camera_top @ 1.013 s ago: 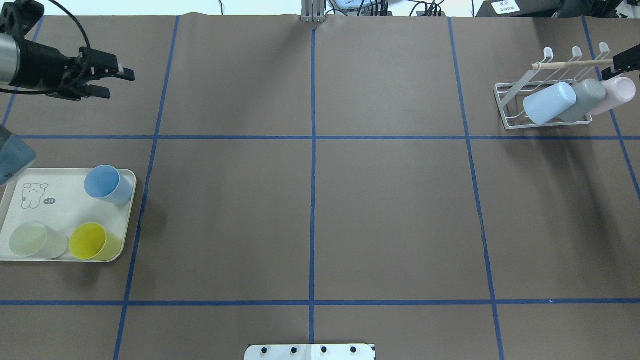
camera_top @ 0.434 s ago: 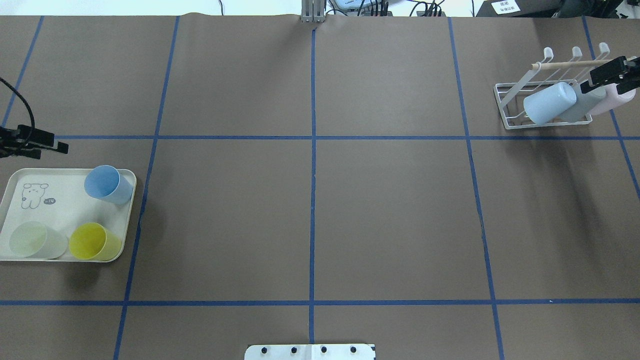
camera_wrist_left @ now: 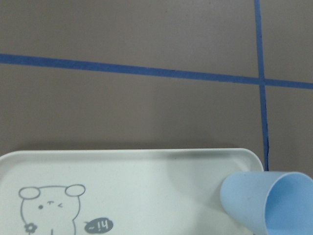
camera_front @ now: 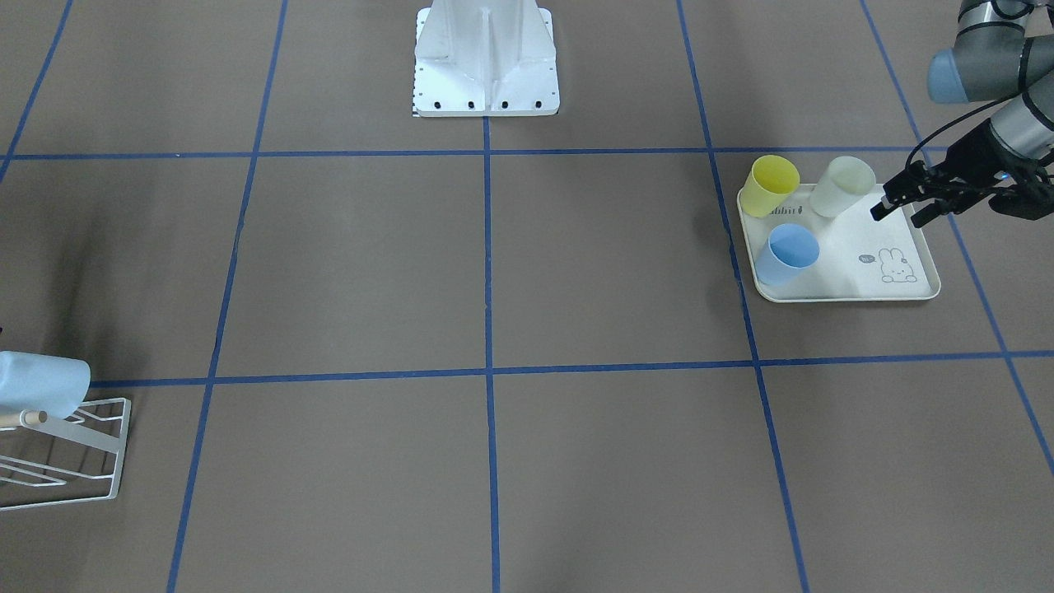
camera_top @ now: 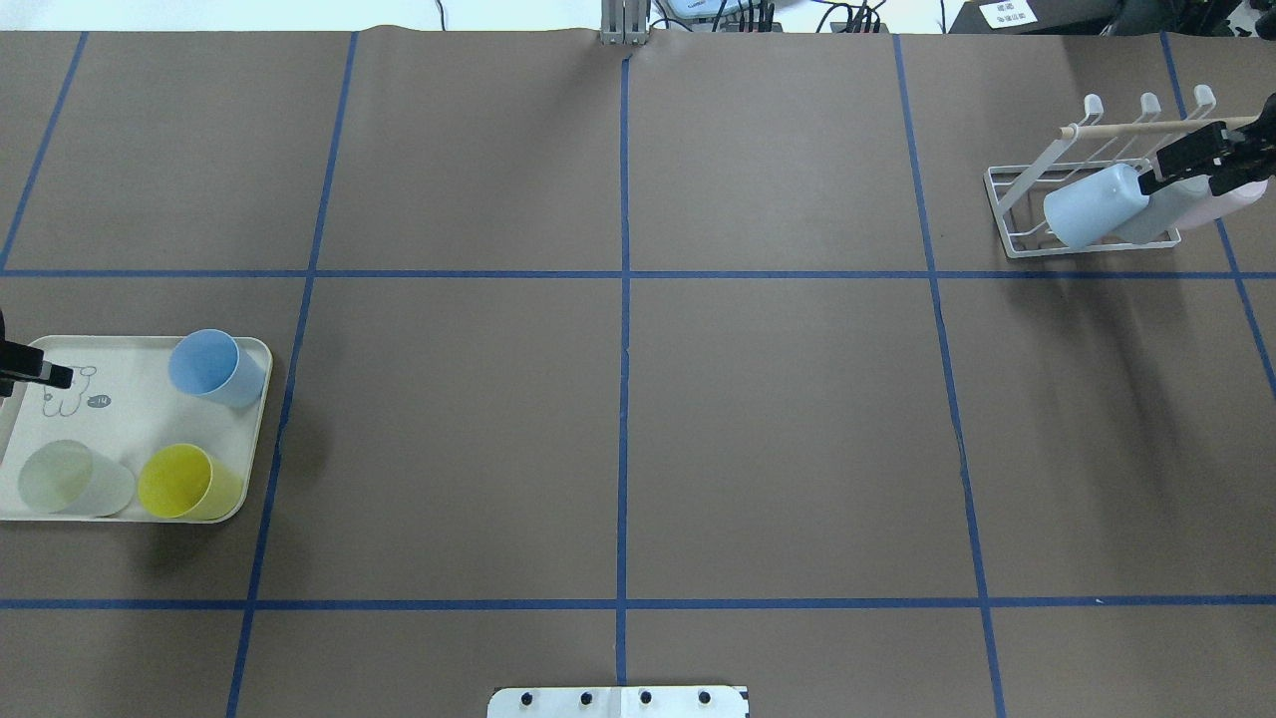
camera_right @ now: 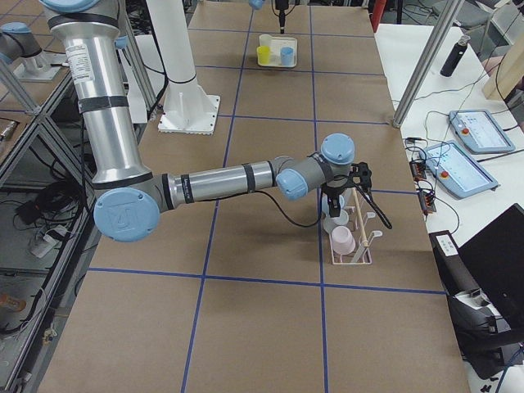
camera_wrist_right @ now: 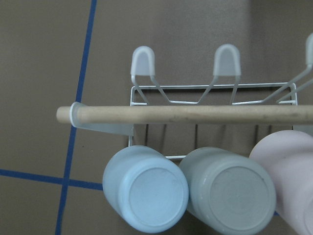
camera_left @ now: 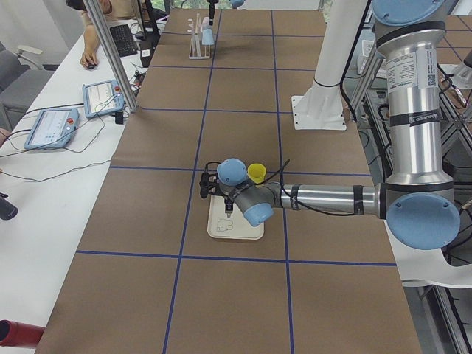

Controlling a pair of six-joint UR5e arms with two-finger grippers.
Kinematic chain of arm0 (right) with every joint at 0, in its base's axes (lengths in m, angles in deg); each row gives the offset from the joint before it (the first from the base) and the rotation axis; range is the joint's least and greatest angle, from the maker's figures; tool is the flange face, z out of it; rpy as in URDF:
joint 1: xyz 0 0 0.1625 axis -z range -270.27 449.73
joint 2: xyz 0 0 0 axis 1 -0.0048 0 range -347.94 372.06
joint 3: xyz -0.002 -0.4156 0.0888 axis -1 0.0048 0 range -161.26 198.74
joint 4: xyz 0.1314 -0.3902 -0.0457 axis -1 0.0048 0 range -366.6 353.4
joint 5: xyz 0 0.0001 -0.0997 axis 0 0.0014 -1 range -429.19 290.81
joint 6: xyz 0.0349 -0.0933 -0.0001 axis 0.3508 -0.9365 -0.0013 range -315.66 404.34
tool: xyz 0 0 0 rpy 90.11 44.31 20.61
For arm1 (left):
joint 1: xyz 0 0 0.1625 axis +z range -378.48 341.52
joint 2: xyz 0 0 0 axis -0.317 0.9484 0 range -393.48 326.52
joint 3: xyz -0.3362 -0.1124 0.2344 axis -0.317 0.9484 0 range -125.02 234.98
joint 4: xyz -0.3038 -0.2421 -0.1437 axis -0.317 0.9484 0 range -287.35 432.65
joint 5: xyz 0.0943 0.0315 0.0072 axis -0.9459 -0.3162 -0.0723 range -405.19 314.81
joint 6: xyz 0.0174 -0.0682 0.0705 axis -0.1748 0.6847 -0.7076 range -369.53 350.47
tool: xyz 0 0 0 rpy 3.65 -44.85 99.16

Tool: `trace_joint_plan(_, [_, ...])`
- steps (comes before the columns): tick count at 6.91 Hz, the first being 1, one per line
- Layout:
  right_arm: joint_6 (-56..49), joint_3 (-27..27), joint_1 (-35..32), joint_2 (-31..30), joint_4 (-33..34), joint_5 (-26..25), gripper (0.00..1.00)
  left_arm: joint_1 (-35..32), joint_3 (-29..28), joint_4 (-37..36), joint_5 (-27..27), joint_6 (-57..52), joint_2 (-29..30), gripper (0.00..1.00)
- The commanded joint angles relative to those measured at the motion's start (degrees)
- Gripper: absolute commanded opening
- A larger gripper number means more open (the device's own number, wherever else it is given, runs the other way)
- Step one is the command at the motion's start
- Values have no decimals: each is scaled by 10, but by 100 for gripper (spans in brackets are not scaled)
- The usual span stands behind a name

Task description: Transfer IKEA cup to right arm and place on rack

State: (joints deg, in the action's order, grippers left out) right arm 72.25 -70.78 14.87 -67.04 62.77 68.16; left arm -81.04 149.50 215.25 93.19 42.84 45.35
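Front-facing view first: your left gripper hangs over the back edge of the rabbit-print tray, fingers spread and holding nothing, just beside the pale green cup. Three cups stand on that tray: the pale green one, the yellow cup and the blue cup. The white wire rack sits at the near corner, with only one light blue cup in frame. Overhead now: the rack carries three cups on their sides, the light blue one, a grey cup and a pink cup. Your right gripper hovers over the grey one, fingers apart and empty. From the left end, the near arm reaches over the tray and hides most of it. From the right end, the near arm hangs above the rack. Left wrist camera: one blue cup at the tray's corner. Right wrist camera: three cup bottoms in a row under the wooden peg.
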Motion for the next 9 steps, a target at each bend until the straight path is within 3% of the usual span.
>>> trace_joint_plan(1, [1, -1, 4, 0, 0, 0, 100, 24, 29, 0, 1, 0, -49, 91])
trace_joint_plan(4, [1, 0, 4, 0, 1, -1, 100, 80, 33, -2, -20, 4, -65, 87])
trace_joint_plan(5, [1, -1, 4, 0, 0, -1, 100, 81, 32, -3, -19, 4, -65, 67])
trace_joint_plan(6, [1, -1, 4, 0, 0, -1, 100, 82, 31, -3, -19, 4, -65, 2])
trace_joint_plan(9, [1, -8, 4, 1, 0, -2, 100, 81, 32, -3, -8, 6, -59, 0])
